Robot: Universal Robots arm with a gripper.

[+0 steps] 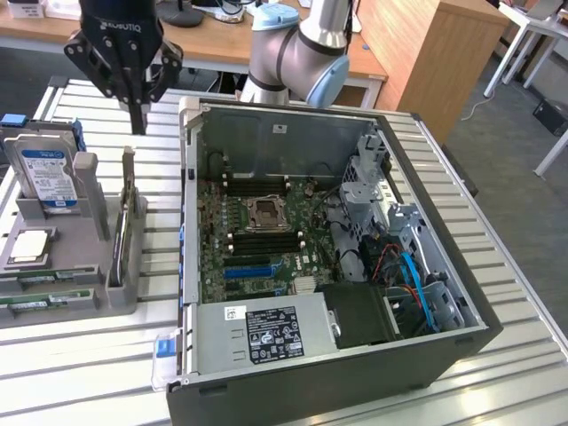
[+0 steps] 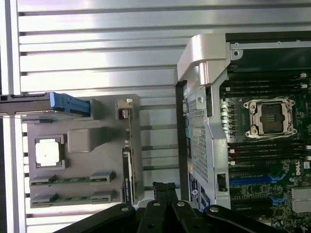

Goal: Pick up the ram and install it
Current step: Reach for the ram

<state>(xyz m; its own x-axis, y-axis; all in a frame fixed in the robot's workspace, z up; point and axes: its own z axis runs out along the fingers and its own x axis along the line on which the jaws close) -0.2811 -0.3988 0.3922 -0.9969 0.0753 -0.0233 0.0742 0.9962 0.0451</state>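
Two rams stand on their long edges, one beside the other, in the grey holder (image 1: 89, 257) at the exterior view's left. They are long thin green sticks (image 1: 49, 299) (image 2: 73, 180) (image 2: 73, 198). My black gripper (image 1: 138, 120) hangs above the slatted table behind the holder, well above the rams. Its fingers are shut with nothing between them. In the wrist view the fingertips (image 2: 164, 188) meet beside the holder's edge. The open computer case (image 1: 311, 373) shows the motherboard with its black memory slots (image 1: 266, 241) (image 2: 267, 150) and the processor socket (image 1: 264, 213) (image 2: 272, 116).
The holder also carries a hard drive (image 1: 49, 177), a square silver processor chip (image 1: 27, 247) (image 2: 48, 151) and a thin board standing on edge (image 1: 124, 222). The case's raised walls (image 2: 204, 63) and drive cage (image 1: 364, 186) surround the motherboard. A wooden desk stands behind the table.
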